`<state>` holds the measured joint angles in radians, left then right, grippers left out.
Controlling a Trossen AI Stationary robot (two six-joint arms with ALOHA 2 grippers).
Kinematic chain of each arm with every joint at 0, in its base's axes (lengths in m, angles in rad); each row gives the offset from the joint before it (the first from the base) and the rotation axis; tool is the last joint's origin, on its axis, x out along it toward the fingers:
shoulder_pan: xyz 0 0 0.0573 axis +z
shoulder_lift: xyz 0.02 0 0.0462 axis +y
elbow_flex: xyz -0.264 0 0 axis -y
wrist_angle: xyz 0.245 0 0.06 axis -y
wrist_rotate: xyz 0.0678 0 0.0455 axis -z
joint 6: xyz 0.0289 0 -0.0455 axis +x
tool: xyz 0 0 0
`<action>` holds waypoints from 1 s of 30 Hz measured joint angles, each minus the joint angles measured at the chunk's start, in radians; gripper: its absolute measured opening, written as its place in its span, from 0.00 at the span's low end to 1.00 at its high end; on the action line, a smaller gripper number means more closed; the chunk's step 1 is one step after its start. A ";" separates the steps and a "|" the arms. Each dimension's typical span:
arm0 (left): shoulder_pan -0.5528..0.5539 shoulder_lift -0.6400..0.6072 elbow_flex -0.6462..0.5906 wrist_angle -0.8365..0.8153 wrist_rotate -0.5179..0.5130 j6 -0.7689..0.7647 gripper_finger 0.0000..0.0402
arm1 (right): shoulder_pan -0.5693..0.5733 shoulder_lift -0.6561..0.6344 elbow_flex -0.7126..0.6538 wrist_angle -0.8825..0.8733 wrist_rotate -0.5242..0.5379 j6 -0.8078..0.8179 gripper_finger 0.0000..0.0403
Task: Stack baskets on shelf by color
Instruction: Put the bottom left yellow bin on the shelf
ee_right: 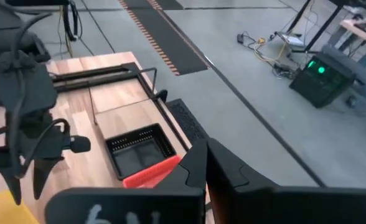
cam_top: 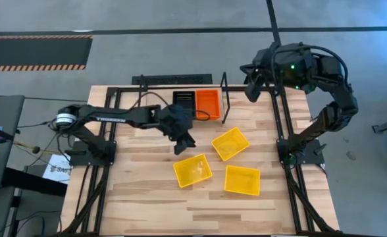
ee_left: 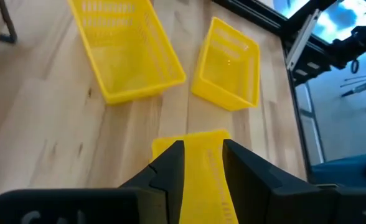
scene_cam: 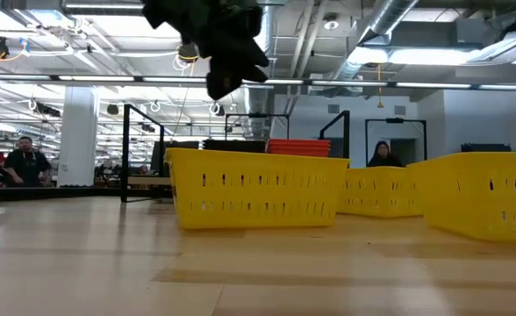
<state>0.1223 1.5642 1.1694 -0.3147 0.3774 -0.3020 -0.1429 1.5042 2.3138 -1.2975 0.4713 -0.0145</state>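
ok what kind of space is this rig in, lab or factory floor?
Looks like a large open industrial workshop or lab floor, not an office: exposed ceiling ducts, bare concrete floor with hazard-striped matting, and people at benches behind the plank table.

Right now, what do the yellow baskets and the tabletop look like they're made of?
Yellow baskets: likely moulded plastic, uniform saturated colour, slightly glossy, thin walls with rows of punched slots, seen in the low view. Tabletop: wood, apparently butcher-block planks, pale with visible grain and staggered joints, low-sheen finish. Neither can be confirmed beyond looks.
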 joint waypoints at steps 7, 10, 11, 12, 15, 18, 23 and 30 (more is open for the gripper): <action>-0.044 0.069 0.167 -0.191 -0.204 0.088 0.22 | -0.003 0.006 0.000 0.000 0.000 -0.080 0.07; -0.072 0.092 0.219 -0.354 -0.313 0.120 0.20 | -0.003 0.006 0.000 -0.002 0.000 -0.091 0.07; -0.081 0.095 0.229 -0.392 -0.331 0.124 0.20 | -0.003 0.006 0.000 -0.005 0.000 -0.092 0.07; -0.090 0.095 0.231 -0.438 -0.339 0.121 0.20 | -0.003 0.006 0.000 -0.008 0.000 -0.095 0.07; -0.113 0.113 0.231 -0.508 -0.343 0.083 0.20 | -0.003 0.005 0.000 -0.009 0.000 -0.114 0.08; -0.133 0.137 0.231 -0.550 -0.327 0.069 0.21 | -0.003 0.005 0.000 -0.008 0.000 -0.126 0.08; -0.155 0.198 0.231 -0.565 -0.286 0.007 0.29 | -0.003 0.006 0.000 -0.008 0.000 -0.129 0.08; -0.163 0.283 0.230 -0.556 -0.220 -0.035 0.43 | -0.003 0.005 0.000 -0.018 0.000 -0.128 0.07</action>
<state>-0.0410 1.8473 1.3998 -0.8708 0.1573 -0.3365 -0.1459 1.5097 2.3135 -1.3154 0.4709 -0.1429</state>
